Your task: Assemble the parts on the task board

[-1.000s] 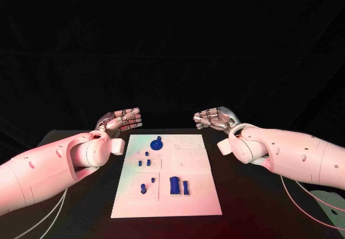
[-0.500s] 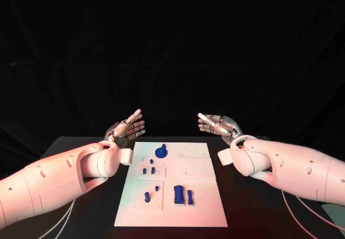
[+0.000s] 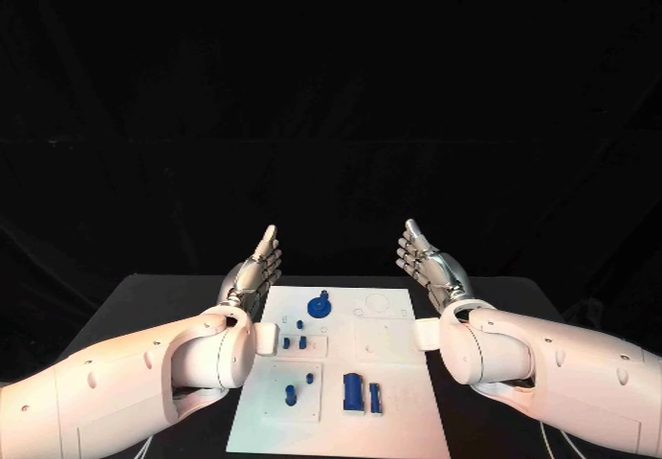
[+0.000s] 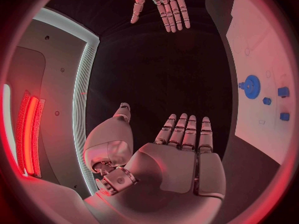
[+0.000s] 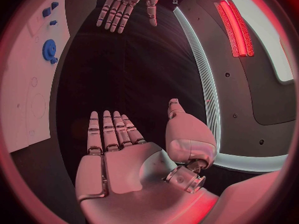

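The white task board [image 3: 386,344] lies flat in the middle of the black table. On it sit a blue round gear-like part [image 3: 320,306] at the far end, small blue pegs [image 3: 294,341] left of centre, and two upright blue blocks [image 3: 355,392] near the front. My left hand [image 3: 253,273] is raised above the board's far left corner, flat, fingers straight and together, holding nothing. Facing it, my right hand [image 3: 430,266] hovers over the far right corner, equally flat. In the left wrist view my left hand [image 4: 181,149] faces the right hand [image 4: 161,0]; the gear [image 4: 251,86] shows beside them.
Black table surface [image 3: 152,306] flanks the board on both sides, bare. My two white forearms [image 3: 138,382] reach in along the board's long edges, close to it. The right wrist view holds my right hand [image 5: 115,149], my left hand [image 5: 124,5] and the board [image 5: 25,94].
Both hands went from curled fingers to flat, straight fingers and now stand palms facing each other. The whole picture has shifted, so the camera moved; parts on the board stayed put.
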Available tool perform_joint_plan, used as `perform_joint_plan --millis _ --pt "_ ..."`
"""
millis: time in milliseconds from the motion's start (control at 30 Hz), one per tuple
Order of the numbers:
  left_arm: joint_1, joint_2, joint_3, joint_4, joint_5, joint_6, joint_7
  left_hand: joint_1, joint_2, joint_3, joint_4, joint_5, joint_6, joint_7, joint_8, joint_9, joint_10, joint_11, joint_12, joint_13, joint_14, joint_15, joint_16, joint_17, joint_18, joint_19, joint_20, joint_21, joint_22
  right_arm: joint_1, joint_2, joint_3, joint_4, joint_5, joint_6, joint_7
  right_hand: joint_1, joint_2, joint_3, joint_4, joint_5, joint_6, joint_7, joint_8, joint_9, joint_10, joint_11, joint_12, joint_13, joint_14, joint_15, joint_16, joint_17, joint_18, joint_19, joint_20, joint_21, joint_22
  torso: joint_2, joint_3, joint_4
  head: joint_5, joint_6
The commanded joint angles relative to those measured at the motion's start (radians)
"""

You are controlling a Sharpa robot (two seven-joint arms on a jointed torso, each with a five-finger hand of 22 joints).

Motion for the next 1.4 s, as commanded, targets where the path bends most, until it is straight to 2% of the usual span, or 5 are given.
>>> perform_joint_plan --millis 33,967,1000,1033,1400 --pt "-0.002 -0.001 0.002 0.012 -0.045 -0.098 0.063 -0.149 0.001 -0.028 -0.001 -0.005 -0.101 -0.006 -0.007 -0.002 -0.106 -0.030 -0.006 -0.002 -0.089 -0.022 -0.007 -0.006 -0.023 -0.074 -0.099 -0.019 -0.010 -0.001 -0.001 0.001 0.003 0.044 -0.058 0.052 -0.159 -0.002 0.019 -0.010 -0.026 -0.102 -0.031 -0.007 -0.016 -0.113 -0.012 -0.008 -0.006 -0.114 -0.008 -0.008 -0.008 -0.074 -0.089 -0.084 -0.005 -0.054 0.000 0.0008 0.0002 0.000 0.000" --pt "-0.002 -0.001 0.002 0.013 -0.045 -0.098 0.063 -0.366 0.001 -0.028 -0.001 -0.005 -0.247 -0.006 -0.007 -0.002 -0.259 -0.030 -0.006 -0.002 -0.281 -0.022 -0.007 -0.006 -0.023 -0.231 -0.099 -0.019 -0.010 -0.001 -0.001 0.001 0.003 0.044 -0.058 0.052 -0.394 -0.002 0.019 -0.010 -0.026 -0.252 -0.031 -0.007 -0.016 -0.277 -0.012 -0.008 -0.006 -0.280 -0.008 -0.008 -0.008 -0.074 -0.282 -0.084 -0.005 -0.172 0.000 0.0008 0.0002 0.000 0.000" --pt "-0.002 -0.001 0.002 0.013 -0.045 -0.098 0.063 -0.368 0.001 -0.028 -0.001 -0.005 -0.318 -0.006 -0.007 -0.002 -0.261 -0.030 -0.006 -0.002 -0.281 -0.022 -0.007 -0.006 -0.023 -0.231 -0.099 -0.019 -0.010 -0.001 -0.001 0.001 0.003 0.044 -0.058 0.052 -0.396 -0.002 0.019 -0.010 -0.026 -0.323 -0.031 -0.007 -0.016 -0.279 -0.012 -0.008 -0.006 -0.282 -0.008 -0.008 -0.008 -0.074 -0.282 -0.084 -0.005 -0.172 0.000 0.0008 0.0002 0.000 0.000" --pt "-0.002 -0.001 0.002 0.013 -0.045 -0.098 0.063 -0.372 0.001 -0.028 -0.001 -0.005 -0.318 -0.006 -0.007 -0.002 -0.332 -0.030 -0.006 -0.002 -0.281 -0.022 -0.007 -0.006 -0.023 -0.231 -0.099 -0.019 -0.010 -0.001 -0.001 0.001 0.003 0.044 -0.058 0.052 -0.402 -0.002 0.019 -0.010 -0.026 -0.323 -0.031 -0.007 -0.016 -0.284 -0.012 -0.008 -0.006 -0.288 -0.008 -0.008 -0.008 -0.074 -0.282 -0.084 -0.005 -0.172 0.000 0.0008 0.0002 0.000 0.000" --pt "-0.002 -0.001 0.002 0.013 -0.045 -0.098 0.063 -0.467 0.001 -0.028 -0.001 -0.005 -0.318 -0.006 -0.007 -0.002 -0.332 -0.030 -0.006 -0.002 -0.281 -0.022 -0.007 -0.006 -0.023 -0.231 -0.099 -0.019 -0.010 -0.001 -0.001 0.001 0.003 0.044 -0.058 0.052 -0.502 -0.002 0.019 -0.010 -0.026 -0.323 -0.031 -0.007 -0.016 -0.355 -0.012 -0.008 -0.006 -0.359 -0.008 -0.008 -0.008 -0.074 -0.282 -0.084 -0.005 -0.172 0.000 0.0008 0.0002 0.000 0.000"
